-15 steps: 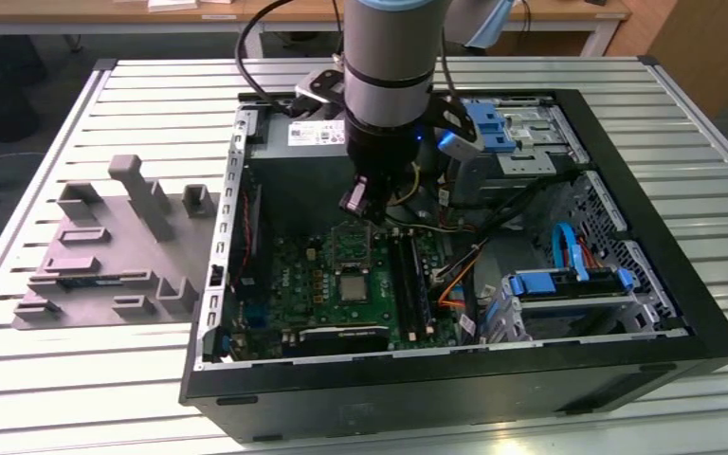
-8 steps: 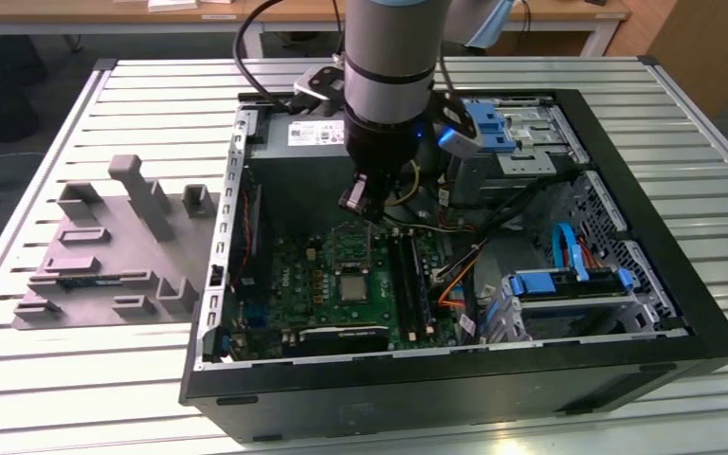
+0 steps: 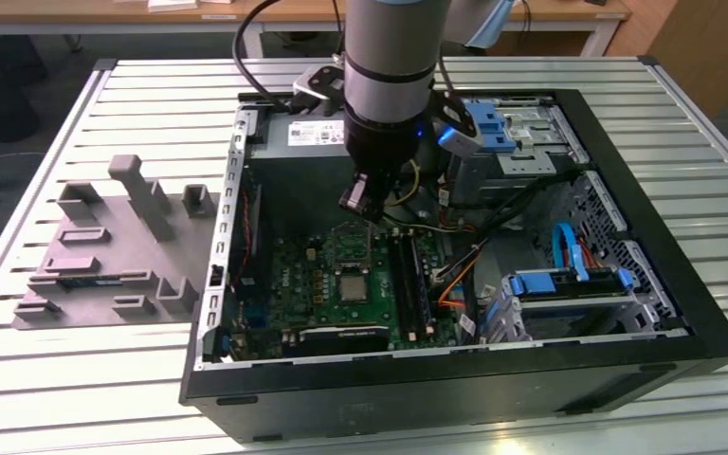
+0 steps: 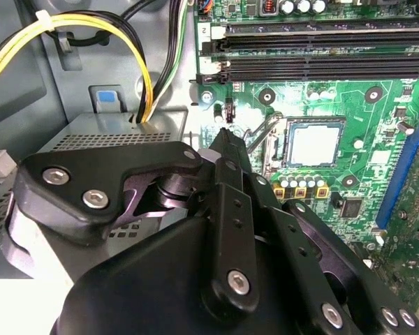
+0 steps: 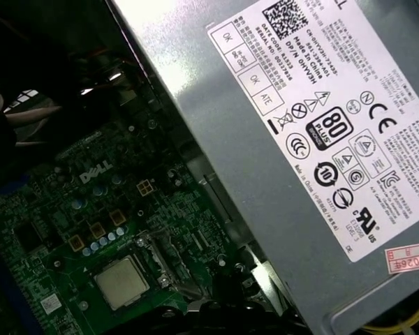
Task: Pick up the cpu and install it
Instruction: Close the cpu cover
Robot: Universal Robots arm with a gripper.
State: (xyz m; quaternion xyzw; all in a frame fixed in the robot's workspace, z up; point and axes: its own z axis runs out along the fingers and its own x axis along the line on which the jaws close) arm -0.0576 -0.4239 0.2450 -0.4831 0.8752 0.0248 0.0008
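Observation:
The cpu (image 4: 314, 144), a pale silvery square, lies flat in the socket on the green motherboard (image 4: 377, 105) inside the open computer case (image 3: 667, 313). It also shows in the first wrist view as the cpu (image 5: 122, 281) and in the exterior view as the cpu (image 3: 354, 285). My gripper (image 4: 224, 134) hangs above the board beside the socket, on the power supply's side, apart from the chip. Its black fingers (image 4: 232, 202) meet at the tip with nothing between them. In the exterior view the gripper (image 3: 355, 205) sits above the board's far end.
A grey power supply (image 5: 300, 139) with yellow and black cables (image 4: 136, 63) lies close to the gripper. Memory slots (image 4: 321, 42) run along the board. Blue drive brackets (image 3: 567, 280) fill the case's side at the exterior view's right. A grey plastic tray (image 3: 99, 256) stands outside the case.

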